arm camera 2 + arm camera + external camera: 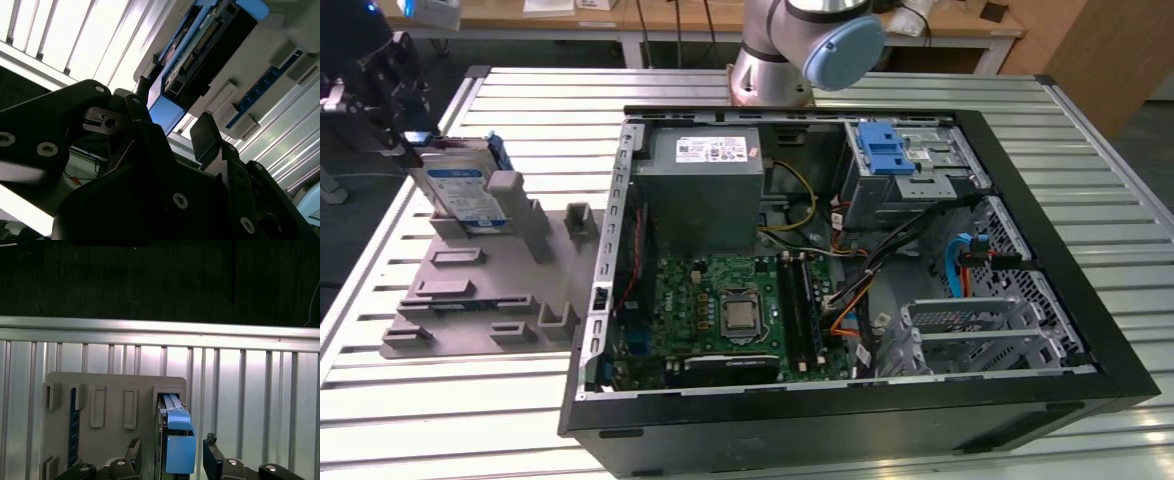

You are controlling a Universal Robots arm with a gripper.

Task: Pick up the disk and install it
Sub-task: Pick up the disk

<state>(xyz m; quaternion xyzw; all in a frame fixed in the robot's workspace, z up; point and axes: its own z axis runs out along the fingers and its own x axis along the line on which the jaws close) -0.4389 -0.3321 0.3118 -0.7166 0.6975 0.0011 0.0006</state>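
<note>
None of the task looks complete to me: my gripper (172, 452), spread open, straddles the ungrasped disk (176, 421), which stands upright in its grey holder (112, 385) on the counter (250, 390), outside the open computer case (854, 440).

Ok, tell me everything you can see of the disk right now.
The disk is a flat silver-grey drive with a white-and-blue label and a blue carrier frame. It stands upright on edge in a slot of the grey holder, at the exterior view's left. In the first wrist view the open gripper straddles its upper edge, a gap each side.
</note>
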